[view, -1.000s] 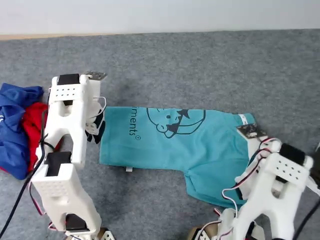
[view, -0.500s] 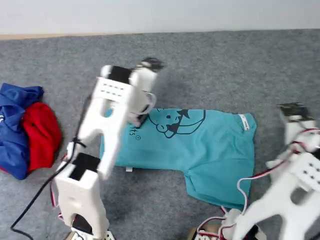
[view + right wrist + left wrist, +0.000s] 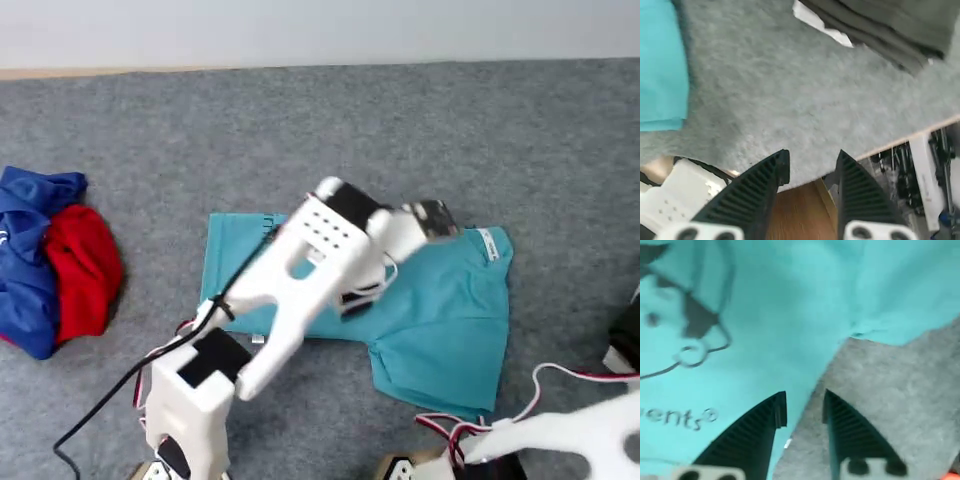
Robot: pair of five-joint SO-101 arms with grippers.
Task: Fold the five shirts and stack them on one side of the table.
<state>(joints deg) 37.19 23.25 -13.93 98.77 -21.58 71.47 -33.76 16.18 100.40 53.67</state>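
- Left jaws slightly spread, empty; the teal shirt (image 3: 765,315) has its edge just beneath them, likely lined up for folding.
- Right jaws spread, empty, above bare worktop (image 3: 765,90), seemingly parked aside.

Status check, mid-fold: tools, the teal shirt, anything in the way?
Left tool open, empty, above teal shirt. Right tool open, empty, over grey mat. Shirt folded in half, unheld. Blue shirt and red shirt heaped apart from it.

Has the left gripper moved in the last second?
Yes. The left gripper swung right, from the teal shirt's left edge, on the side of the red shirt, to over the teal shirt's middle, near its lower edge.
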